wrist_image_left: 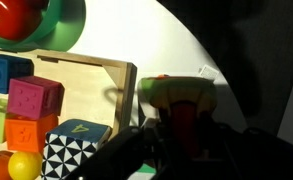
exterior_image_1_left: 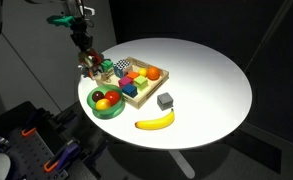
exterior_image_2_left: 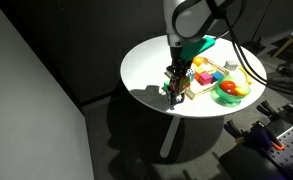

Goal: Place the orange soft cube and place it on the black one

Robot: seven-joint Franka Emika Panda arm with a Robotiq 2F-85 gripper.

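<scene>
My gripper (exterior_image_1_left: 89, 67) hangs low over the table's edge beside the corner of the wooden tray (exterior_image_1_left: 136, 103); it also shows in an exterior view (exterior_image_2_left: 174, 87). In the wrist view its dark fingers (wrist_image_left: 181, 132) are shut on a green and yellow toy with a red part. The toy's green and yellow part (wrist_image_left: 181, 90) lies just beyond the fingertips. The black-and-white cube is visible; the area under the gripper is dark and I cannot make it out.
The tray (wrist_image_left: 86, 62) holds several coloured blocks. A green bowl (exterior_image_1_left: 110, 112) with fruit stands next to it, and shows in the wrist view (wrist_image_left: 71, 30). A banana (exterior_image_1_left: 154, 121) and a grey cube (exterior_image_1_left: 165, 100) lie on the white round table (exterior_image_1_left: 211, 80).
</scene>
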